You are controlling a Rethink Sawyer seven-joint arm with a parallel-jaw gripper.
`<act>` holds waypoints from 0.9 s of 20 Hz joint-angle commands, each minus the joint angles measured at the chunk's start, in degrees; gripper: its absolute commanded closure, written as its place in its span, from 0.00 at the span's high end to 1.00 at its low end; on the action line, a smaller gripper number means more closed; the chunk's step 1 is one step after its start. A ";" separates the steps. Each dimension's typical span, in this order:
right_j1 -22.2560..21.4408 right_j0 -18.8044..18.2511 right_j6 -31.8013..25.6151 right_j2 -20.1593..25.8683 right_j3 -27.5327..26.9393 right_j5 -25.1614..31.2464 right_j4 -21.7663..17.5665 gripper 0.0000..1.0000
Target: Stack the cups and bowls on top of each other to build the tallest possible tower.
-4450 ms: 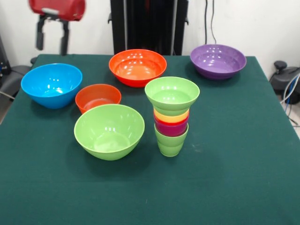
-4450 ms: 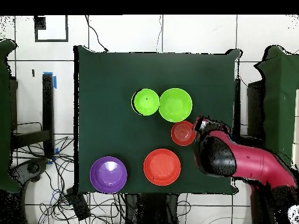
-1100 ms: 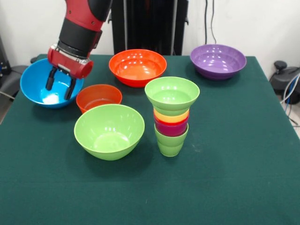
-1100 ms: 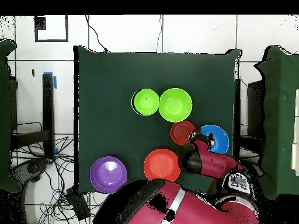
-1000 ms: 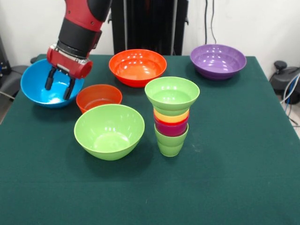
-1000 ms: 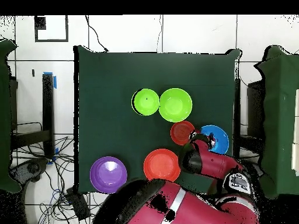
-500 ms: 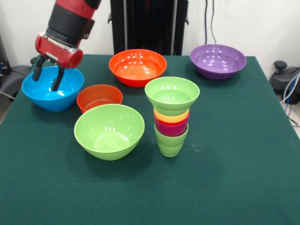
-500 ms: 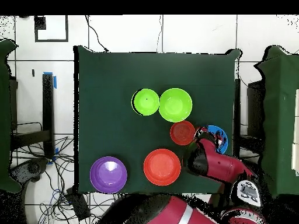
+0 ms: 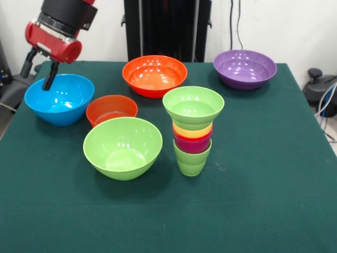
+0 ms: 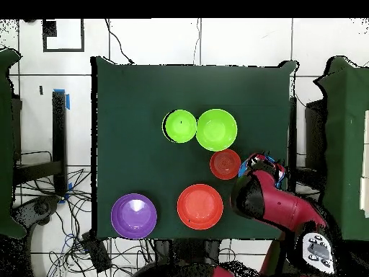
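Observation:
The tower point(image 9: 193, 130) stands mid-table: a light green cup at the bottom, then a red-purple cup, a yellow cup, and the small light green bowl on top. From overhead the tower point(image 10: 180, 125) shows as a green disc. My gripper point(image 9: 38, 73) is open and empty, hanging above the far left rim of the blue bowl point(image 9: 59, 98). The small orange-red bowl point(image 9: 110, 109), the large light green bowl point(image 9: 122, 147), the large orange bowl point(image 9: 154, 75) and the purple bowl point(image 9: 245, 68) sit apart on the table. In the overhead view my arm point(image 10: 277, 205) covers most of the blue bowl point(image 10: 268, 159).
The green cloth table point(image 9: 263, 184) carries everything. The robot's black pedestal point(image 9: 167, 29) stands behind the far edge. In the overhead view the large light green bowl point(image 10: 216, 129) sits beside the tower, the small orange-red bowl point(image 10: 225, 164) next to my arm.
My gripper has risen out of the blue bowl and moved up and left in the front view, empty. The blue bowl stays on the table. Nothing else moved.

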 commanded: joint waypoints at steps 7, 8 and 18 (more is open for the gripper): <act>5.06 4.84 8.94 3.81 -0.04 4.88 6.46 1.00; 5.24 5.04 8.90 3.65 -0.07 4.72 6.89 1.00; 8.13 7.64 9.25 2.00 -1.04 2.84 11.63 1.00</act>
